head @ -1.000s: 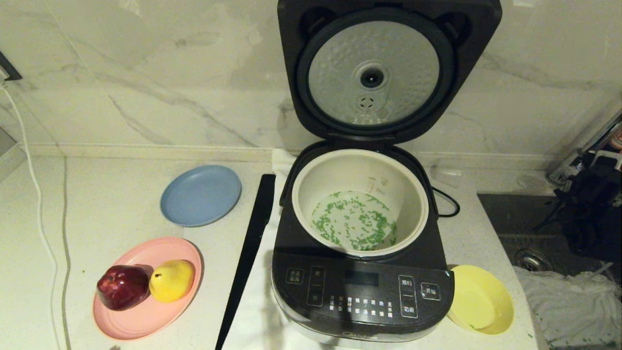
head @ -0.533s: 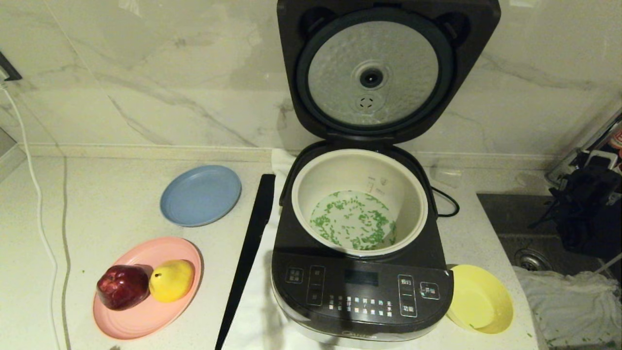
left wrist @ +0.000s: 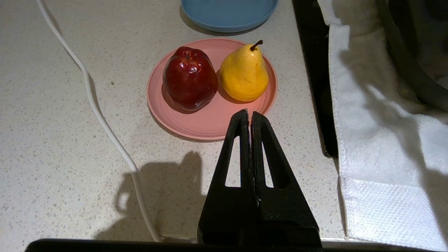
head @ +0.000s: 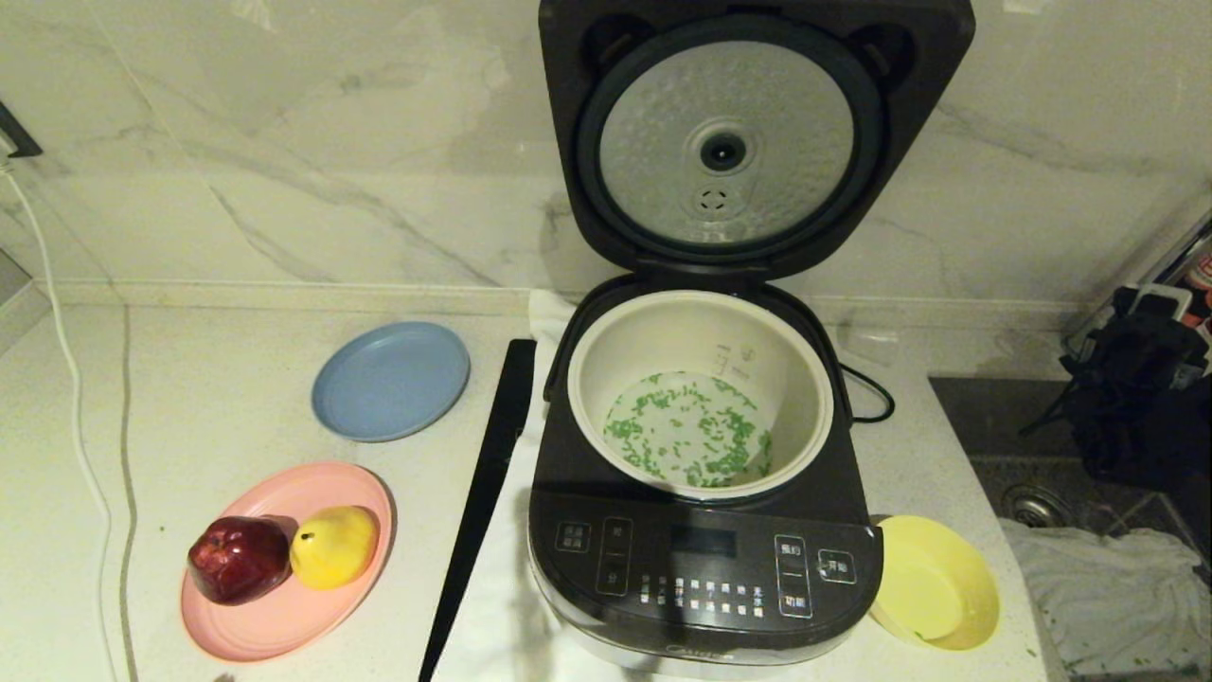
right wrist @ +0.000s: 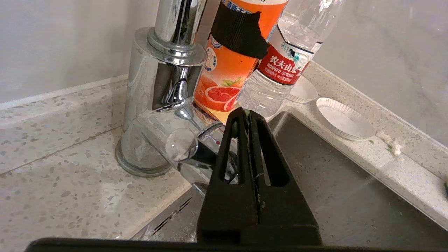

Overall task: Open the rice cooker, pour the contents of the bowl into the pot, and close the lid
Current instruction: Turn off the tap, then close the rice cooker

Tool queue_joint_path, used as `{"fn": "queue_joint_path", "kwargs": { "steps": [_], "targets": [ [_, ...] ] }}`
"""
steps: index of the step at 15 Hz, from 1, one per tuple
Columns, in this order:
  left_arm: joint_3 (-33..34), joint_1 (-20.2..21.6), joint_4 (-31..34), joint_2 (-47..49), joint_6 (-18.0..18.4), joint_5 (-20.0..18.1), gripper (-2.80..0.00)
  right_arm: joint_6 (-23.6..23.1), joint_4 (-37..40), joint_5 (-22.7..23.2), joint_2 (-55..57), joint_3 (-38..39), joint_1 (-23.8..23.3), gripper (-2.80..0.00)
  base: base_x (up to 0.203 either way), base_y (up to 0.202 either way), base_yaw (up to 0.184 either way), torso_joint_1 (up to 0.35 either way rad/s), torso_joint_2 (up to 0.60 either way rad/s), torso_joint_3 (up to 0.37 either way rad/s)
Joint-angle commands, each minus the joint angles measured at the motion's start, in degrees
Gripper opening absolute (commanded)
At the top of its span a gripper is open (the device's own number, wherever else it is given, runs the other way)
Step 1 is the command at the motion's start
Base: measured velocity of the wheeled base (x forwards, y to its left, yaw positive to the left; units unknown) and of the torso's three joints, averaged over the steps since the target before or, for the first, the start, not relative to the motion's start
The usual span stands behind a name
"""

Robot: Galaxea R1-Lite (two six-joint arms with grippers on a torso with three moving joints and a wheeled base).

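My right arm has risen at the counter's right edge above the sink (right wrist: 336, 196), my right gripper (right wrist: 249, 113) pinched shut on nothing before the faucet (right wrist: 164, 84), a sight only its wrist view gives, the emptied bowl (head: 933, 583) touching the rice cooker (head: 705, 568), contents (head: 689, 441) in the pot (head: 701, 313), lid (head: 753, 133) upright, left gripper (left wrist: 249, 115) closed near the pink plate (left wrist: 206, 126).

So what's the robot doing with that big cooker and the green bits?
The rice cooker sits open with its lid standing straight up. The green bits are already lying in the white pot, and the yellow bowl sits empty on the counter beside the cooker. The right gripper is shut, holding nothing, off by the sink near the tap. The left gripper is shut too, parked over the counter near the pink plate of fruit. The lid has not yet been closed.
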Motion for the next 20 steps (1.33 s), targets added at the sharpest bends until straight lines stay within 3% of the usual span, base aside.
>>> {"fn": "queue_joint_path", "kwargs": {
  "steps": [1,6,11,14,17,20],
  "targets": [
    [0.0,0.0,0.0,0.02,0.02,-0.02,-2.8,-0.06,-0.37,-0.23,-0.44,-0.07,0.45,-2.8,0.0,0.0,0.0,0.0,0.0,0.0],
    [0.0,0.0,0.0,0.02,0.02,-0.02,-2.8,0.13,-1.02,-0.29,-3.23,3.46,0.54,-2.8,0.0,0.0,0.0,0.0,0.0,0.0],
    [0.0,0.0,0.0,0.02,0.02,-0.02,-2.8,2.88,-0.63,0.19,-18.62,16.21,3.22,-2.8,0.0,0.0,0.0,0.0,0.0,0.0],
    [0.0,0.0,0.0,0.02,0.02,-0.02,-2.8,4.48,4.37,1.3,-29.68,21.53,7.48,-2.8,0.0,0.0,0.0,0.0,0.0,0.0],
    [0.0,0.0,0.0,0.02,0.02,-0.02,-2.8,10.22,25.55,2.39,-39.18,19.23,12.72,-2.8,0.0,0.0,0.0,0.0,0.0,0.0],
    [0.0,0.0,0.0,0.02,0.02,-0.02,-2.8,20.57,52.21,8.96,-44.98,7.79,16.53,-2.8,0.0,0.0,0.0,0.0,0.0,0.0]
  ]
}}
